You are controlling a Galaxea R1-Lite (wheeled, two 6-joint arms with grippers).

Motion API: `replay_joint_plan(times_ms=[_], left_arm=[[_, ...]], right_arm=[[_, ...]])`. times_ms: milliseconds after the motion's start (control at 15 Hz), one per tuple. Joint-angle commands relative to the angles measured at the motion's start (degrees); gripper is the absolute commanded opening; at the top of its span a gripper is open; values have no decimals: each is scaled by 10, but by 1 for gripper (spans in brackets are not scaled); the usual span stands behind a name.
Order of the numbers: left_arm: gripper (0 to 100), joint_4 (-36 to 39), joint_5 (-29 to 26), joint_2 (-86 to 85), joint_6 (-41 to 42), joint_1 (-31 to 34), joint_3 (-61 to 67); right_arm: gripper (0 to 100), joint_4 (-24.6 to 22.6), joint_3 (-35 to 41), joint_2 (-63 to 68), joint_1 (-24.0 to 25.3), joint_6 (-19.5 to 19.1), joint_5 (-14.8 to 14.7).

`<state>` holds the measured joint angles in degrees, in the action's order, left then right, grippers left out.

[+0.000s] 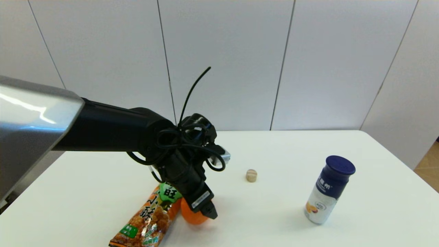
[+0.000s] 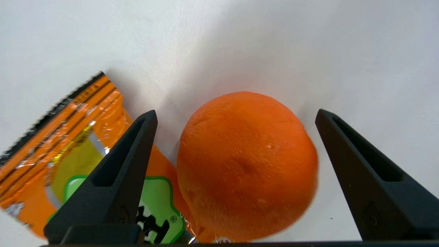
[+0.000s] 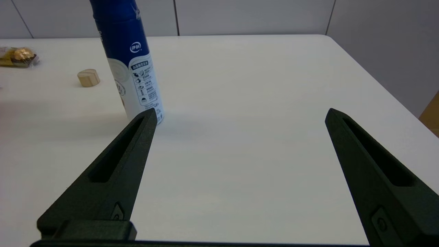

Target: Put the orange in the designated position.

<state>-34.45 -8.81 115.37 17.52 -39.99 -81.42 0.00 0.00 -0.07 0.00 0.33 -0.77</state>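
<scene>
My left gripper gapes wide around the orange beside the snack bag, holding nothing; round, firm, dimpled—I'd pinch its widest middle.

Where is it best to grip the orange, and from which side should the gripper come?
Grip the orange across its widest middle, coming from above. It is round and sits on the table, and the left gripper already has one open finger on each side. The snack bag touches one side, so that finger must slip between them.
</scene>
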Motion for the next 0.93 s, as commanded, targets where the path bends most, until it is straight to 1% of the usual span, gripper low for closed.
replay_joint_plan(times_ms=[67,267,400,533,733,933], left_arm=[[100,-3,-1,-49,-3,0,-17],[100,-5,0,-129,-6,10,-22],[100,-26,0,-238,-6,51,-10],[100,-56,0,-338,-6,109,18],[100,-52,-1,-486,-5,182,96],[100,-51,-1,-615,-5,214,162]], right_arm=[[100,0,0,1,0,0,0],[100,0,0,1,0,0,0],[100,0,0,1,0,0,0],[100,0,0,1,0,0,0],[100,0,0,1,0,0,0],[100,0,0,1,0,0,0]])
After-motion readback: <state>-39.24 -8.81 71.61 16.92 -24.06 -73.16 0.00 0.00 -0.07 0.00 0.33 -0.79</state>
